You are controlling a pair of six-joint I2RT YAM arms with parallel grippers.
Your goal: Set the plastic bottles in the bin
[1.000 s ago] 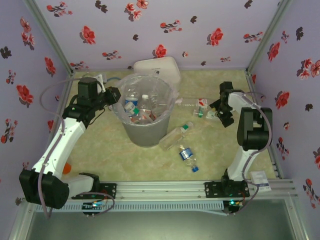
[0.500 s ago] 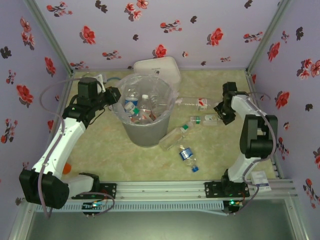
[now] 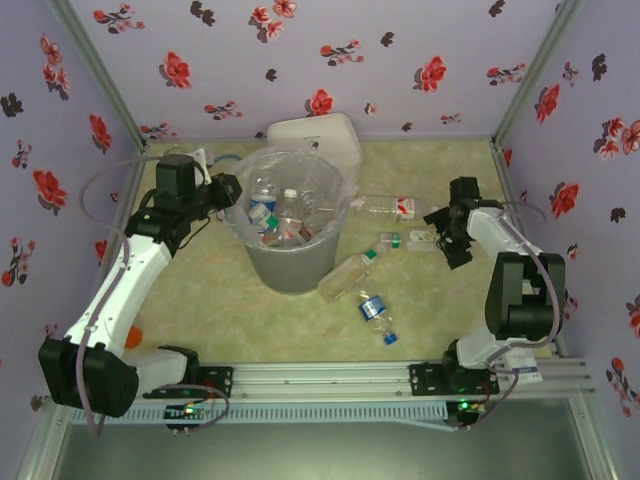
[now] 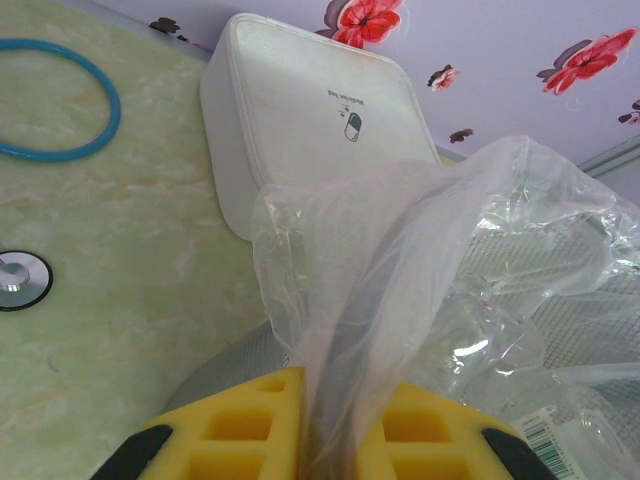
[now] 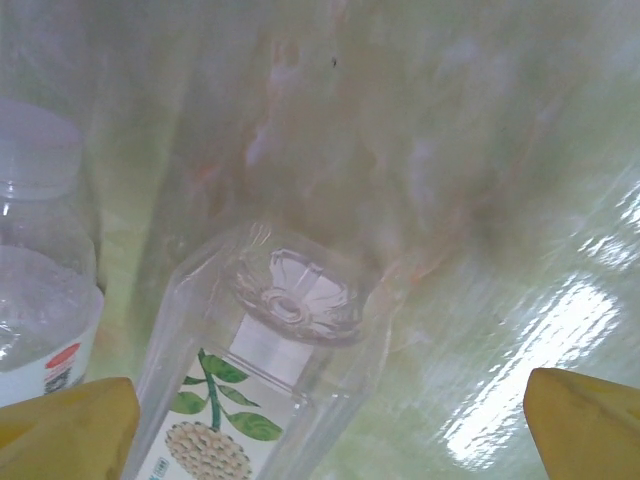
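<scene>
The right gripper (image 3: 449, 238) is straddling, jaws spread wide, a clear bottle (image 5: 285, 300) with a green-leaf label, lying right of the bin (image 3: 290, 268). The left gripper (image 4: 335, 425) is pinching the bin's crinkly bag (image 4: 400, 260), with more bottles (image 3: 288, 215) lying inside

A robot test booth in a lab. Around the bin (image 3: 290, 240) stand purple flowered walls (image 3: 300, 70) on bare metal posts (image 3: 530, 80). A marble-look tabletop (image 3: 210, 300) lies beneath it. The left arm (image 3: 125, 285) and right arm (image 3: 520, 290) flank it, bolted to a metal rail (image 3: 330, 378).
</scene>
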